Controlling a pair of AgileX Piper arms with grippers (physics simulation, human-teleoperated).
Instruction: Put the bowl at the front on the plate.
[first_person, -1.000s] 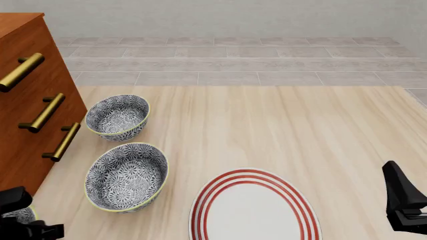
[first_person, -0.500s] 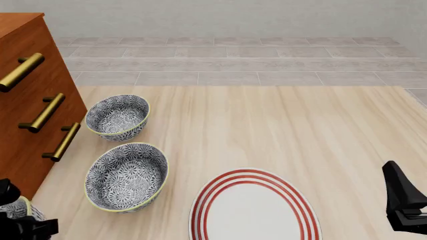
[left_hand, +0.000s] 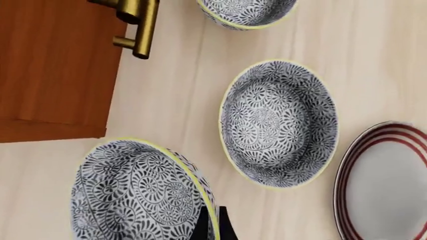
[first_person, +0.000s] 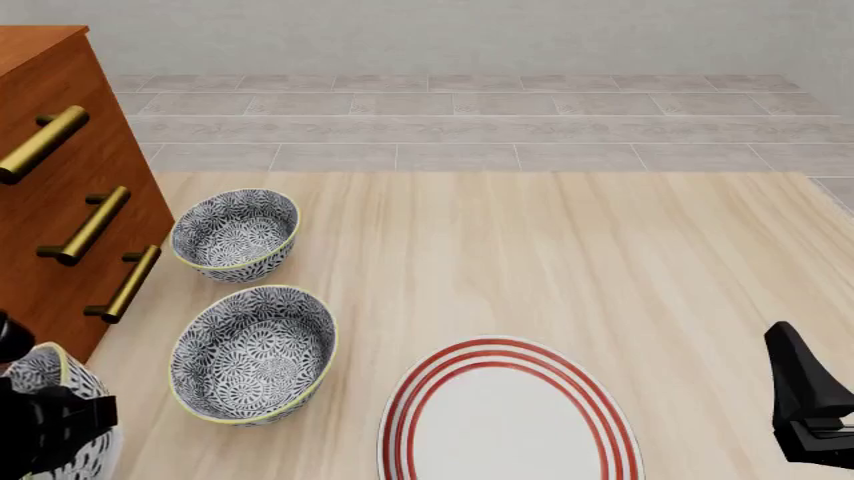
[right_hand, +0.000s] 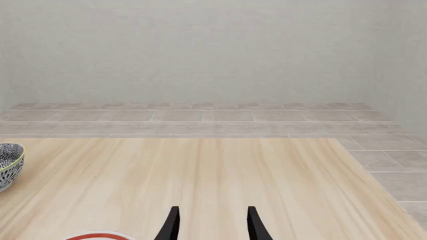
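1. The left claw (first_person: 60, 425) is clamped on the rim of the bowl (first_person: 54, 410) at the near left corner of the table (first_person: 561, 260). In the left wrist view the dark fingertips (left_hand: 211, 227) pinch the yellow-green rim, and the bowl (left_hand: 140, 192) hangs tilted, seemingly lifted clear of the wood.
2. I'd judge the step in hand to be the carry: the bowl is gripped and raised but nowhere near its goal.
3. The plate (first_person: 507, 415), white with red rings, lies to the right of the bowl at the near edge, with the middle bowl (first_person: 254, 352) standing between them a little farther back.
4. The next move calls for a sweep rightward, kept high or near enough to clear the middle bowl, then a level lowering onto the plate's centre before letting go. A rim pinch on a tilted bowl could slip.
5. The right claw (right_hand: 212, 225) hangs idle over the right of the table, fingers apart and holding nothing.
6. The far bowl (first_person: 235, 233) sits by the wooden drawer cabinet (first_person: 54, 200) with brass handles.
7. No brand, label or writing is readable anywhere.
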